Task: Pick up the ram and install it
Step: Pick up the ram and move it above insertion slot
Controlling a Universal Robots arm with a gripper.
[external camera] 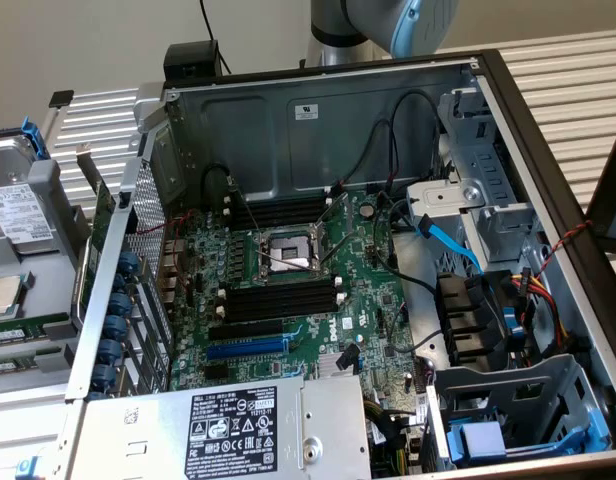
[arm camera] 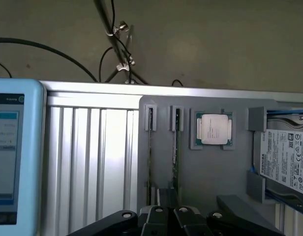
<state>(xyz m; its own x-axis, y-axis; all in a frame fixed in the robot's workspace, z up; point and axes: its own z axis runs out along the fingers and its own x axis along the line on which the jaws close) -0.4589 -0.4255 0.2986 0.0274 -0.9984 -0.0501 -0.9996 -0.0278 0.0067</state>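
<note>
- Tool (arm camera: pixel 170 211) is seen from the wrist with its fingers closed together; no hold on anything can be made out.
- Ram (arm camera: pixel 177 147) is parked on edge in a grey tray (arm camera: pixel 210 172), thin edge up towards the wrist camera.
- Its long axis runs straight away from the tool, from just under the fingertips to the tray's far rim.
- A second stick (arm camera: pixel 150 147) is set parallel just beside it, in its own holder.
- CPU (arm camera: pixel 214 129) is laid flat on the ram's other side, with the hard drive (arm camera: pixel 287 157) beyond that.
- Tray is carried on the ribbed aluminium bench (arm camera: pixel 92 162); a blue-framed screen (arm camera: pixel 9 157) is seen beside it.
- From the exterior view, the ram (external camera: pixel 28 328) is placed at the exterior view's left, outside the open PC case (external camera: pixel 318 110).
- There its long axis lies roughly along the direction of the black memory slots (external camera: pixel 278 300).
- The exterior view also gives the motherboard (external camera: pixel 368 300), blue expansion slot (external camera: pixel 246 350), CPU socket (external camera: pixel 288 250) and the arm (external camera: pixel 388 25) above the case's far wall.
</note>
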